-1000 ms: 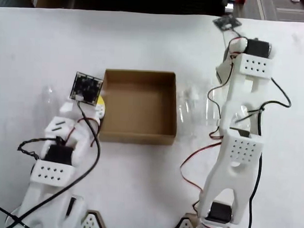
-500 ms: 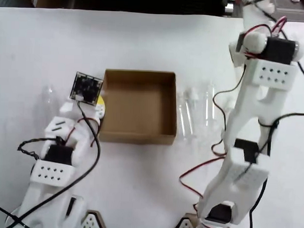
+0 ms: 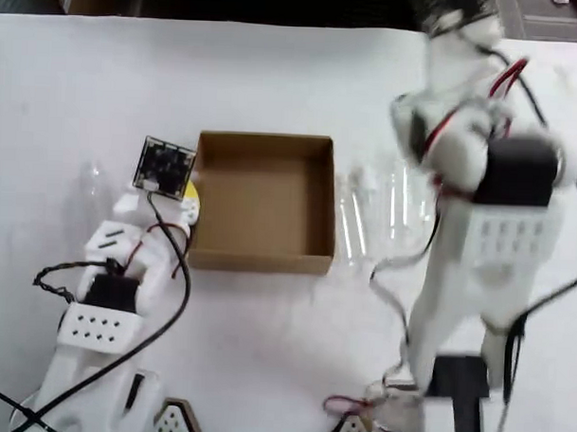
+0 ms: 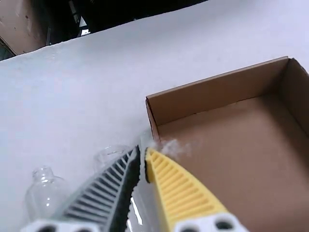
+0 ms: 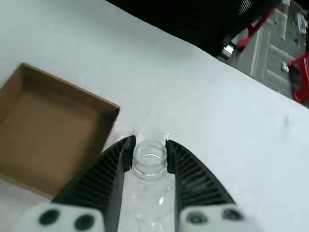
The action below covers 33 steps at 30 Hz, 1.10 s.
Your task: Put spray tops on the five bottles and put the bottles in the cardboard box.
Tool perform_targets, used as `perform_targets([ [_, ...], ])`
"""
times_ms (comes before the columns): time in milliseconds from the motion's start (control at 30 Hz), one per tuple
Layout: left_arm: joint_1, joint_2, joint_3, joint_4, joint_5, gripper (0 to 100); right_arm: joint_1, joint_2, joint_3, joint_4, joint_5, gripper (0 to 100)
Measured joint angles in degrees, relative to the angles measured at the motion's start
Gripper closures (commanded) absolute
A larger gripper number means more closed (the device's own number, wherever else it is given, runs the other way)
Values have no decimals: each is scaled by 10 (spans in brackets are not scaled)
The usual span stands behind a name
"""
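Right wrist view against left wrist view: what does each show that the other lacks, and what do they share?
Right wrist view, not the left: the right gripper shut on the neck of a capless bottle, and floor beyond the table's far edge. Left wrist view, not the right: the left gripper, grey and yellow fingers together, at a corner of the cardboard box, with an open-necked bottle on the table beside it. Both: the cardboard box, no bottles inside, and the white table.

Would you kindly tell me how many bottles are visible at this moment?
4 for certain: one bottle in the right tool, one left of the cardboard box, two lying right of it. Another may hide near the left tool.
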Motion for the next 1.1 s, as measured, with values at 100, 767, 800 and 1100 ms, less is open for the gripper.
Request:
perform_targets([
  [100, 0, 0, 0, 0, 0, 974, -52, -80, 57, -13, 0, 982],
  [767, -4, 0, 0, 0, 0, 974, -164, -516, 592, -419, -2, 982],
  [800, -4, 0, 0, 0, 0, 974, -177, -525, 608, -438, -2, 982],
  [1100, -4, 0, 0, 0, 0, 976, -233, -498, 758, -670, -2, 982],
])
